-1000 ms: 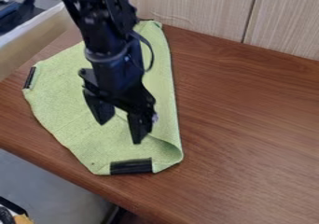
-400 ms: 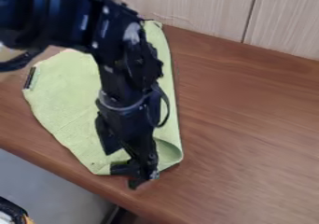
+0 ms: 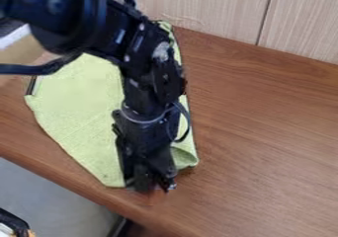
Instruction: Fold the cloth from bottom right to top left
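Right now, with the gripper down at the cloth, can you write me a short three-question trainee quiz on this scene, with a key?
1. Multiple choice: What does the green cloth lie on?
A) a brown wood-grain tabletop
B) a metal sink
C) a stove

2. True or false: The gripper is at the near edge of the cloth, toward the bottom of the picture.

3. Fill the gap: The black arm comes into the view from the picture's upper ____ corner.

Key: 1. A; 2. true; 3. left
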`<state>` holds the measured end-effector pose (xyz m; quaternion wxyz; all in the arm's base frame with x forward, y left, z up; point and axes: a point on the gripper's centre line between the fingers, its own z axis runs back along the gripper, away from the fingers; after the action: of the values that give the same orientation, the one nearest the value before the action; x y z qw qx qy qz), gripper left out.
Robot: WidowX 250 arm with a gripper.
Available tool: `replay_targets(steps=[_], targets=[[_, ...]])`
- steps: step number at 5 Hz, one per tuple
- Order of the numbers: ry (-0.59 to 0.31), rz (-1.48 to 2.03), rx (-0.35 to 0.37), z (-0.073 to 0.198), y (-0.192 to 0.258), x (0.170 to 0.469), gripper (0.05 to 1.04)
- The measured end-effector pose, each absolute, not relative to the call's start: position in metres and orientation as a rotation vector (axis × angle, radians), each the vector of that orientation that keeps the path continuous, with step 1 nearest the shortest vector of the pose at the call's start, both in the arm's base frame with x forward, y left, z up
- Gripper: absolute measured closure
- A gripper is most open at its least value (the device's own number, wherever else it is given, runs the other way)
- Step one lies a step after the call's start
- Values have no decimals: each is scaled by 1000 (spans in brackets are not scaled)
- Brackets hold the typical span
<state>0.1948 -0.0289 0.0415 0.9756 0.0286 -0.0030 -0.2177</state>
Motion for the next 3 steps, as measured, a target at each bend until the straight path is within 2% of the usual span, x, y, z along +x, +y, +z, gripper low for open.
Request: replay_targets(steps=[1,2,3], targets=[[-11,-424,63,41,-28,200,905],[-14,-414,63,42,-26,201,998],[-19,-406,55,49,-19,199,1015]])
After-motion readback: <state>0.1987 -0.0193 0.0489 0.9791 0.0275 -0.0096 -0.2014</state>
